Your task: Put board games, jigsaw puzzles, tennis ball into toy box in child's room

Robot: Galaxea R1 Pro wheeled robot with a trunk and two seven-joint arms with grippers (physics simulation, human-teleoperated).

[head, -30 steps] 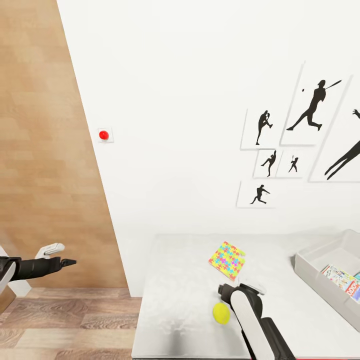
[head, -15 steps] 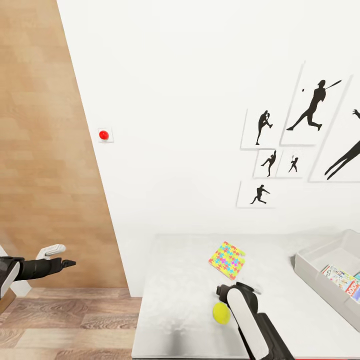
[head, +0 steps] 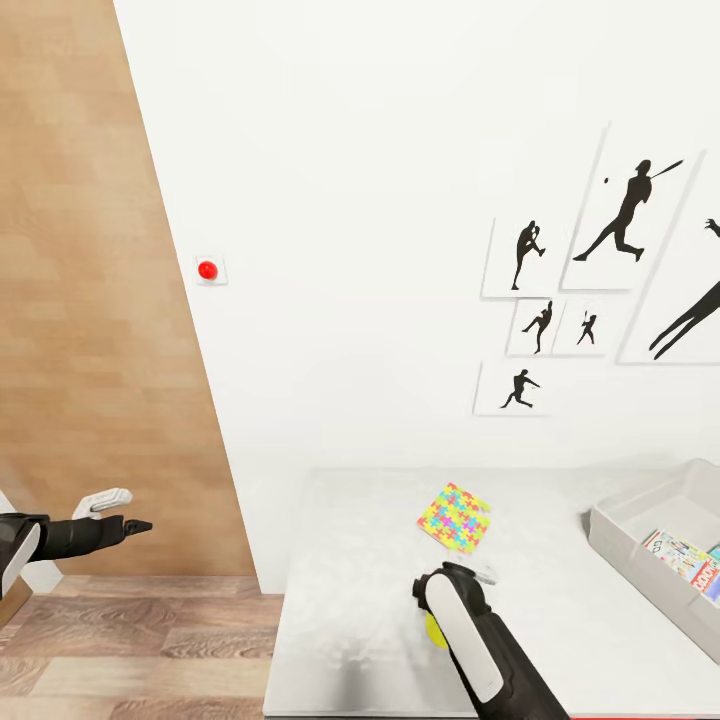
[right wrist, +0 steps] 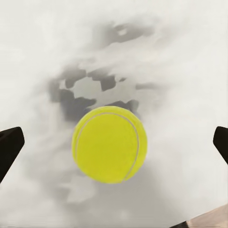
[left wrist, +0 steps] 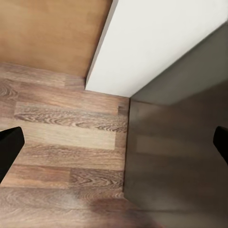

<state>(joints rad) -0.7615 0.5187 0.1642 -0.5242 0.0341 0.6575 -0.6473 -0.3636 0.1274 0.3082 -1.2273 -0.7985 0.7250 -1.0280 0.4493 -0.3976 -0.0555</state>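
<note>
The yellow-green tennis ball (right wrist: pixel 109 145) lies on the light-grey table (head: pixel 350 560), centred between the wide-apart fingertips of my open right gripper (right wrist: pixel 115 143). In the head view my right arm (head: pixel 460 625) hangs over the ball, and just a yellow sliver (head: pixel 431 630) peeks out. A mosaic jigsaw puzzle (head: pixel 455 517) lies flat a little farther back. At the right edge stands the grey toy box (head: pixel 625 530) with a printed board game (head: pixel 685 558) inside. My left gripper (head: pixel 135 508) is open, off the table's left side above the floor.
A white wall with black baseball-player prints (head: pixel 620 215) and a red button (head: pixel 208 270) rises behind the table. Wood-plank floor (left wrist: pixel 61 123) and a dark-grey surface (left wrist: pixel 180 156) lie under the left gripper. A brown wood panel (head: pixel 90 300) stands at the left.
My right arm has shifted left and toward me over the tennis ball, hiding most of it in the head view. The left arm, ball and puzzle have stayed put.
</note>
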